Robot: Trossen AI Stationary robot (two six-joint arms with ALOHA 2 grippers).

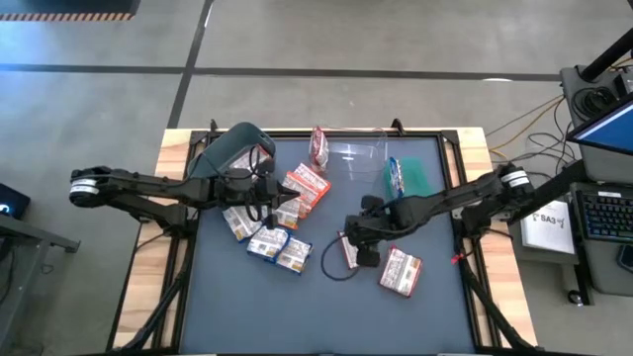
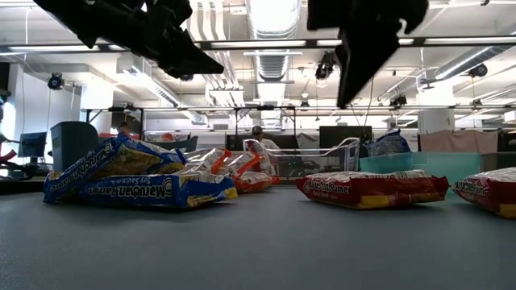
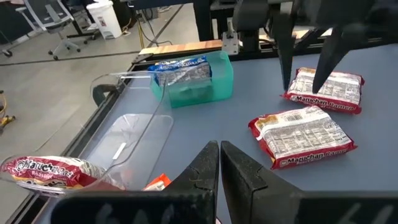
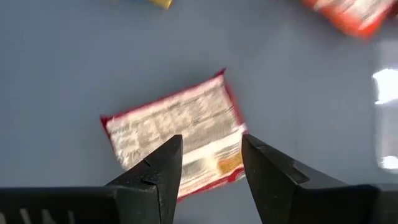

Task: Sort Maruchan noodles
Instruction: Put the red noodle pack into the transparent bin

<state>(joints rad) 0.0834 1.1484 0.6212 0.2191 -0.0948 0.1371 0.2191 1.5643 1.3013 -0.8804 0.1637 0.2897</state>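
Sorting is at an early stage, judging by the layout: the green plastic bin (image 1: 413, 176) holds one blue-and-white packet (image 1: 395, 176), the clear plastic bin (image 1: 356, 153) has one maroon-and-white packet (image 1: 318, 146) at its end, and most packets lie loose on the grey desk (image 1: 326, 307). The right tool (image 4: 208, 163) hangs with its fingers moderately apart and empty, directly above a flat maroon-and-white ramen packet (image 4: 174, 134) lying label-down on the desk. A second maroon-and-white packet (image 1: 401, 272) lies just beside it, clear of both bins. The left tool (image 3: 219, 163) is narrowed to a slit, holds nothing, and hovers over the mixed pile (image 1: 272, 218) at the left of the desk. That pile appears to contain about seven blue-and-white and orange-red packets; overlap prevents an exact count. A grey bin (image 1: 232, 148) stands behind the pile; its contents cannot be determined.
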